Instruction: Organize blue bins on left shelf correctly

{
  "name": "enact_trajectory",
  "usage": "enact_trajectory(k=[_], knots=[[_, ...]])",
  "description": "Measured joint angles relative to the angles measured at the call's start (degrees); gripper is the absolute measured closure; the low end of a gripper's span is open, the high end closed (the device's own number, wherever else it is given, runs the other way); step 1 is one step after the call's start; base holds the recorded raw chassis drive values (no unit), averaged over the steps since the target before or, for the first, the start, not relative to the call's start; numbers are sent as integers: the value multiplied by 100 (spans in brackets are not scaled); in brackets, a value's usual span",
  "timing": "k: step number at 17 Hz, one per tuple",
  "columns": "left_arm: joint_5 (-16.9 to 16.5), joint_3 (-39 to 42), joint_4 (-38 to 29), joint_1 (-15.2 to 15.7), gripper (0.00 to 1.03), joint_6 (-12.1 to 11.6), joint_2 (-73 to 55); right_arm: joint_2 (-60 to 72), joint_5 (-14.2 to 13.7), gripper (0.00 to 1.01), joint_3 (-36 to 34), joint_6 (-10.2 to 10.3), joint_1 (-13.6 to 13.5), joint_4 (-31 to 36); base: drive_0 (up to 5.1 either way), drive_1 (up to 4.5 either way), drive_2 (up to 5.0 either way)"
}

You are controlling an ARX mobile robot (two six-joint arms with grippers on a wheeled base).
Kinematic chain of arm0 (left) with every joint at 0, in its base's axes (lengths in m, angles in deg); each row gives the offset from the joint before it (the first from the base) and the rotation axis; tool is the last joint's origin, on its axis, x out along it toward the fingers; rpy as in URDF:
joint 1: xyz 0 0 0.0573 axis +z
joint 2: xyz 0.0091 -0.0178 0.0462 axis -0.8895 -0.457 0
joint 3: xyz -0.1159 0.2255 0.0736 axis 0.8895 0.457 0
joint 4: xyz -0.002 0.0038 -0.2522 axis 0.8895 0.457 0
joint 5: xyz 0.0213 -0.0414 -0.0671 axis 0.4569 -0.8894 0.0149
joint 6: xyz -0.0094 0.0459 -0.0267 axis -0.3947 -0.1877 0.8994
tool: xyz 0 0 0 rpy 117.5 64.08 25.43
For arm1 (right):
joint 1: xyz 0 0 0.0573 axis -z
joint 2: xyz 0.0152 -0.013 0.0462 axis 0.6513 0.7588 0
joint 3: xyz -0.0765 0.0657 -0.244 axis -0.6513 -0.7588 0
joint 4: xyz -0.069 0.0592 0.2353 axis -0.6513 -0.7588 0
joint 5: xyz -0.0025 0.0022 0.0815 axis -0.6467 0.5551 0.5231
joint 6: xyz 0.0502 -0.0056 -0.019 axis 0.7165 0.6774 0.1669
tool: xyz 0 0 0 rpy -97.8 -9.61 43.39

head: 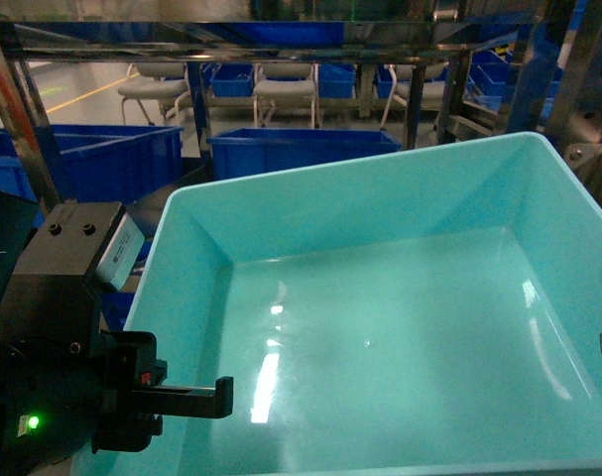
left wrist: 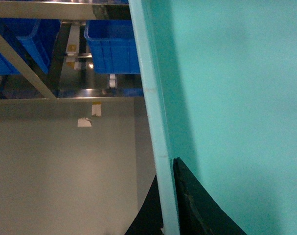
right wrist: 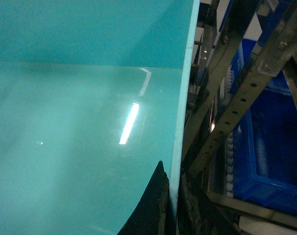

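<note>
No brand or readable writing shows anywhere; the only label-like marks are a small white tag (left wrist: 84,122) and a yellowish one (left wrist: 96,109) on the floor left of the tub, both blank at this size.

The tub (head: 380,327) fills most of the head view, open side up and empty, its floor glossy with light streaks. Behind its far wall stands the shelf (head: 281,40), steel rails crossing the top of the view, with royal-blue bins (head: 301,149) sitting beyond the tub and chairs (head: 281,89) further back.

The left gripper (head: 196,397) sits at the tub's left wall, near the front corner. One black finger (head: 181,395) reaches over the rim into the tub, and the wrist view shows dark pads on both sides of the thin wall (left wrist: 155,122), clamped on it. A green light (head: 33,422) glows on the gripper's wrist.

The right gripper (right wrist: 172,205) is at the tub's right wall; in the head view only a dark sliver shows at the frame edge. Its wrist view shows two black fingers (right wrist: 150,205) pinching the rim (right wrist: 185,98). Right of that rim run perforated steel bars (right wrist: 246,88), white rollers (right wrist: 230,161) and another blue bin (right wrist: 270,147).
</note>
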Motion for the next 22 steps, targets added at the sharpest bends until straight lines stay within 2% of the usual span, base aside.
enact_trajectory(k=[7,12,18,22], knots=[[2,0,7,0,101,0,0,0,0,98,0,0,0,0,-363,477,-105],[0,0,-2,15,101,0,-2,4,-4,98,0,0,-31,13,0,47,-46],[11,2,2,11,101,0,-2,4,-4,98,0,0,-31,13,286,64,-353],[2,7,-9,-7,101,0,0,-2,-9,98,0,0,-26,-15,15,431,-401]])
